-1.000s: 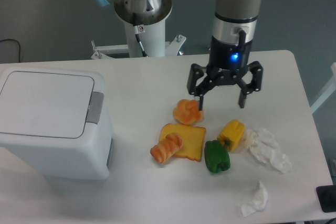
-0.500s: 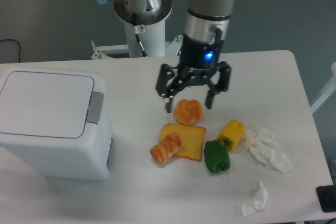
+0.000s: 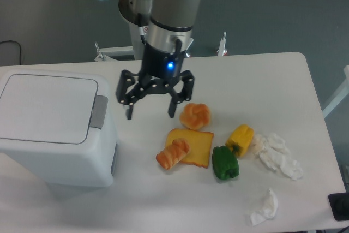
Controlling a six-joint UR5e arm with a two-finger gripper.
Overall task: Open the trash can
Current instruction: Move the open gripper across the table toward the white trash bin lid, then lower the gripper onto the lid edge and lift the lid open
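The trash can [image 3: 52,126] is a large white boxy bin at the left of the table. Its flat lid [image 3: 46,107] is closed. A grey latch button [image 3: 98,112] sits on its right edge. My gripper [image 3: 150,114] is open and empty, fingers pointing down. It hangs above the table just right of the latch button, apart from the bin.
Right of the gripper lie a round bun [image 3: 195,115], a toast slice [image 3: 191,147], a croissant [image 3: 172,154], a green pepper [image 3: 225,162] and a yellow pepper [image 3: 240,139]. Crumpled tissues [image 3: 279,154] lie at the right, another [image 3: 265,208] near the front edge.
The gripper has moved left across the table, from above the bun towards the trash can's latch side. It stayed open. Nothing else moved.
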